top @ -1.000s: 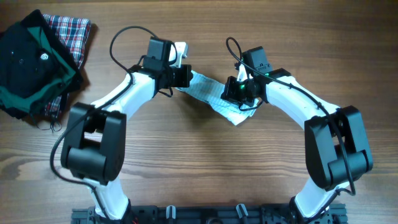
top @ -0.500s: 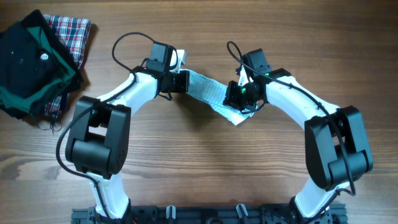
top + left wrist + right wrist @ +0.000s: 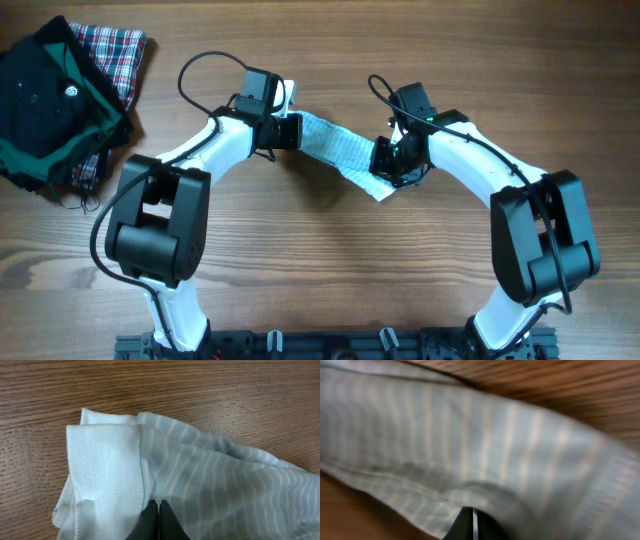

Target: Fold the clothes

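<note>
I hold a small, soft, pale-blue striped garment (image 3: 338,150) between both my arms, above the middle of the brown wooden table (image 3: 320,260). My left gripper (image 3: 291,131) is closed on its left end. In the left wrist view the two dark fingertips (image 3: 150,519) are pressed together with the cloth pinched between them, just beside the plain ribbed band. That band is folded over on itself, and the striped part spreads away to the right in loose wrinkles.

My right gripper (image 3: 390,160) is closed on the other end of the striped garment. In the right wrist view, which is blurred, the fingertips (image 3: 465,521) meet at the lower edge of the cloth, and the striped fabric fills nearly the whole view.

From overhead the striped garment runs as a slanted band from upper left to lower right between the two grippers. A loose corner hangs past my right gripper towards the near side. I cannot tell how much of the cloth touches the wood.

Well apart, at the far left corner of the table, a crumpled black-and-green garment (image 3: 45,100) lies on top of a red plaid cloth (image 3: 122,48).
</note>
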Robot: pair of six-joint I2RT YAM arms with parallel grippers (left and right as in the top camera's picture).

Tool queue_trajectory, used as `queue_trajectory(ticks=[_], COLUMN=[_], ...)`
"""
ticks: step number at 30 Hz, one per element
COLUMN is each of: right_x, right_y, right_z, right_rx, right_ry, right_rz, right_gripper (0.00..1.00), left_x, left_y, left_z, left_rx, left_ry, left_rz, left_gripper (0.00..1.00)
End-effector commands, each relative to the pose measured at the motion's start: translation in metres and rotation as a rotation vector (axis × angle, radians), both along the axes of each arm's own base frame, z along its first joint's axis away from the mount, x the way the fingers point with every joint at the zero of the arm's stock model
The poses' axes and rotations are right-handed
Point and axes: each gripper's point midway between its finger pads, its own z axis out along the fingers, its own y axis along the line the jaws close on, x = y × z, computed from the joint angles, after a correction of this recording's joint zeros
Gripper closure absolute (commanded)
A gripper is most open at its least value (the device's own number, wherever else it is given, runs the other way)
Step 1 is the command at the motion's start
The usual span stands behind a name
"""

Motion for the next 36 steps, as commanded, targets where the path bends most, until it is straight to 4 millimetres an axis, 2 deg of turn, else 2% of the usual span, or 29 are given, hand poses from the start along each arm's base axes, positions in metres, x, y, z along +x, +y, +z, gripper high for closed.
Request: queue_trajectory(ticks=[1, 10, 15, 19, 23, 28, 32, 36], right_x=[0.005, 0.01, 0.011, 0.009, 0.006, 0.006, 0.014, 0.026], right_y=[-0.017, -0.033, -0.035, -0.035, -0.033, -0.033, -0.031, -0.025], right_z=[-0.005, -0.006, -0.006, -0.006, -0.007, -0.011, -0.015, -0.014], right_rx=[-0.071, -0.085, -0.092, -0.09, -0.08, -0.081, -0.076, -0.064], right_ry=[-0.002, -0.021, -0.028, -0.022, -0.004, 0.004, -0.031, -0.122], right_rz=[-0.015, 0.018, 0.037, 0.037, 0.04, 0.034, 0.057, 0.202], right_gripper=[0.96, 0.96, 0.96, 0.96, 0.96, 0.96, 0.96, 0.96], left_x=[0.005, 0.004, 0.011, 0.019, 0.029, 0.037, 0.038, 0.039], left_y=[0.002, 0.006, 0.019, 0.028, 0.044, 0.057, 0.064, 0.065], left_z=[0.0, -0.001, 0.007, 0.027, 0.058, 0.093, 0.108, 0.109], left_rx=[0.016, 0.009, -0.031, -0.084, -0.103, -0.121, -0.127, -0.126], left_ry=[-0.009, 0.012, 0.022, -0.006, -0.076, -0.158, -0.191, -0.198], left_rz=[0.005, 0.035, 0.115, 0.13, 0.166, 0.191, 0.205, 0.204], left_gripper=[0.96, 0.96, 0.96, 0.96, 0.95, 0.88, 0.86, 0.85])
